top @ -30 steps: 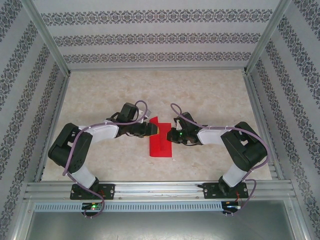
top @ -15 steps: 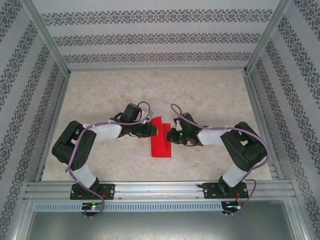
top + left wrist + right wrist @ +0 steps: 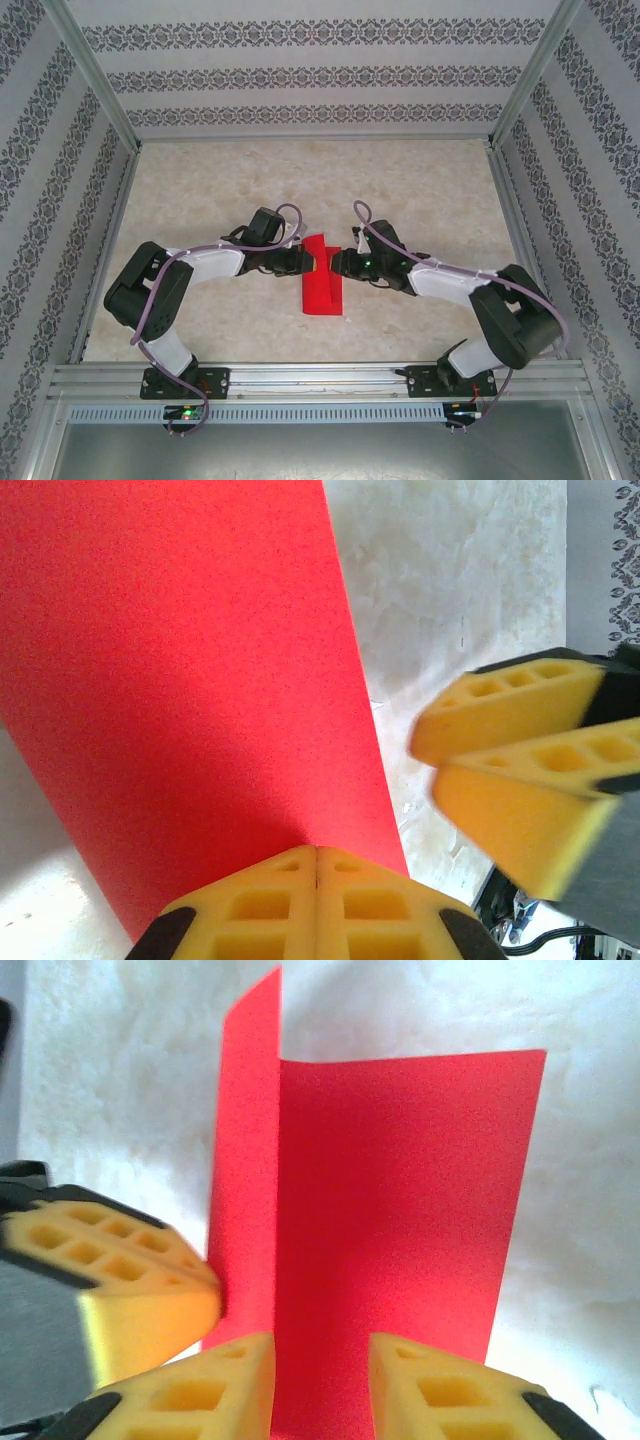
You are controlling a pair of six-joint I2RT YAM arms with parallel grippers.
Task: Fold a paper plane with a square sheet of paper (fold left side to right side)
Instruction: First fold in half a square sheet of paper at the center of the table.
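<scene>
A pale marbled tabletop [image 3: 420, 190] sits inside patterned wallpaper walls [image 3: 300, 75] and aluminium rails [image 3: 320, 380].

Left gripper [image 3: 308, 262] and right gripper [image 3: 338, 264] sit nose to nose over the far end of the paper [image 3: 323, 292], a small gap between them. Their arms [image 3: 205, 263] bar both sides. Beyond, the table [image 3: 300, 180] lies bare to the back wall [image 3: 320, 80].

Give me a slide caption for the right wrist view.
Right hand open over the creased red sheet, one flap upright, left hand shut against its face.
</scene>
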